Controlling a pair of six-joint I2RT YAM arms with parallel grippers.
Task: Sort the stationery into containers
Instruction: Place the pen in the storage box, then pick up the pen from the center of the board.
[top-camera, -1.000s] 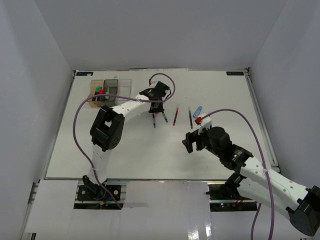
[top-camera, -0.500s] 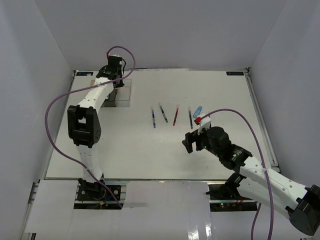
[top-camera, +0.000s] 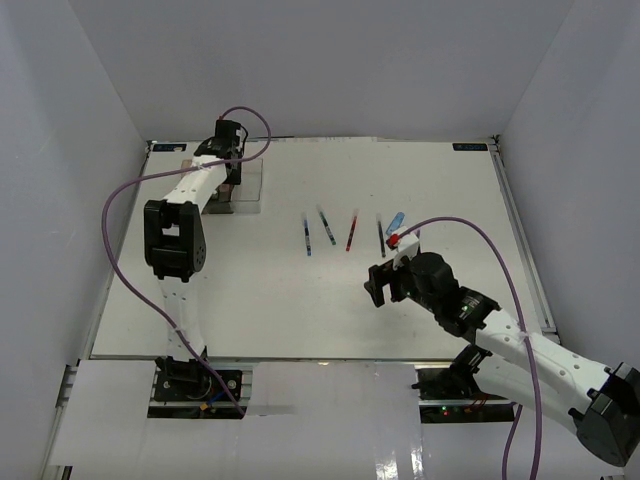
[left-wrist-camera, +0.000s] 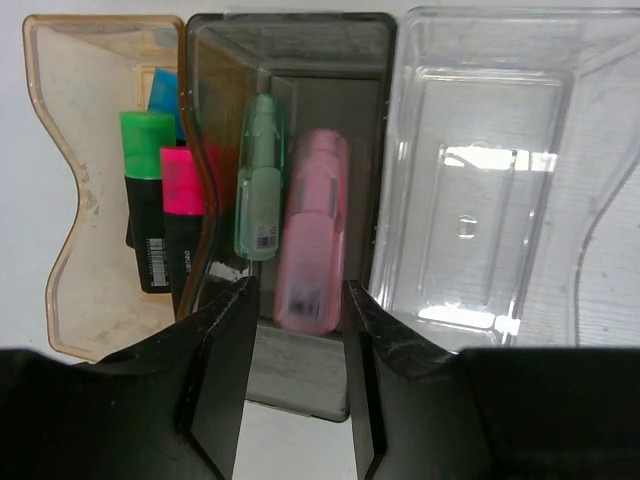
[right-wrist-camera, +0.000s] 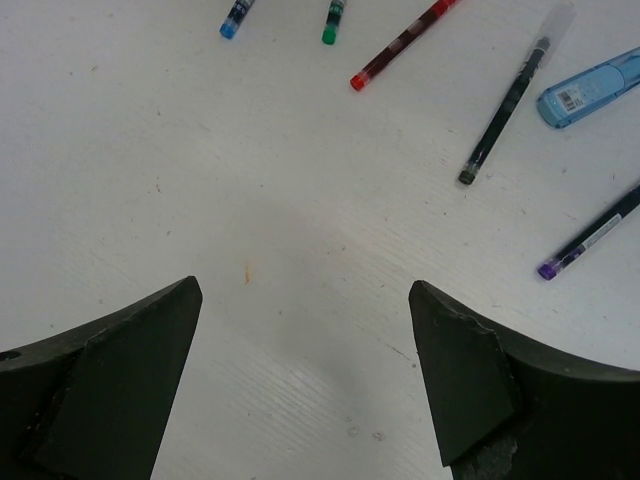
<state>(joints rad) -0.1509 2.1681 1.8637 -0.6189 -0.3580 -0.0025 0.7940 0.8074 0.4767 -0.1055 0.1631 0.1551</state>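
Jaws spread on both sides

Left jaws stand slightly spread above the grey bin (left-wrist-camera: 290, 40), where pink piece (left-wrist-camera: 315, 230) and mint piece (left-wrist-camera: 258, 180) lie; highlighters (left-wrist-camera: 146, 140) sit in the amber bin (left-wrist-camera: 70, 200) beside. Right jaws gape over the table (right-wrist-camera: 150, 150), pens (right-wrist-camera: 505, 105) beyond.

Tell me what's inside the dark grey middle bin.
A mint piece and a pink piece sit side by side, lengthwise, in the dark grey bin. The fingers of the left gripper cover its near corners, so anything there is hidden.
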